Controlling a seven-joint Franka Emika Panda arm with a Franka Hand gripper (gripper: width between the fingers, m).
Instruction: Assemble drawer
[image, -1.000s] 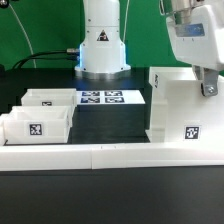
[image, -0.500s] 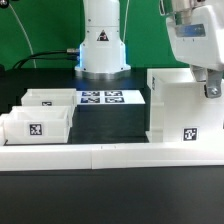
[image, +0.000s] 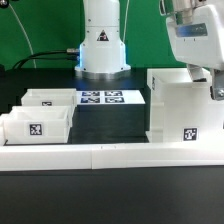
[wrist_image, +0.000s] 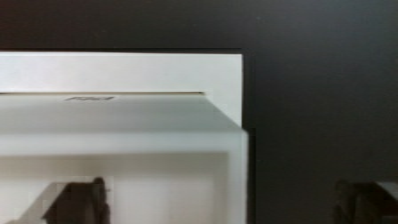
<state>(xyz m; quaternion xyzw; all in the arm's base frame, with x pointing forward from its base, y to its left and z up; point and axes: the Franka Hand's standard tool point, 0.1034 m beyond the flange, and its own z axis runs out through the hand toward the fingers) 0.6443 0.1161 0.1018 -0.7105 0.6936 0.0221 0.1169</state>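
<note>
Assembly looks barely begun: the drawer's casing (image: 186, 105) stands upright at the exterior view's right on the desk (image: 100, 200); the two trays (image: 36, 126) sit together at the left, well apart from it, not yet slid in; the end effector (wrist_image: 217, 203) hangs over the casing's outer edge; both views show its fingers (wrist_image: 68, 200) spread wide, gripping nothing.

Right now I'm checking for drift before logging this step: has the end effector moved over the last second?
No. Against the marker board, the end effector has stayed in place.
</note>
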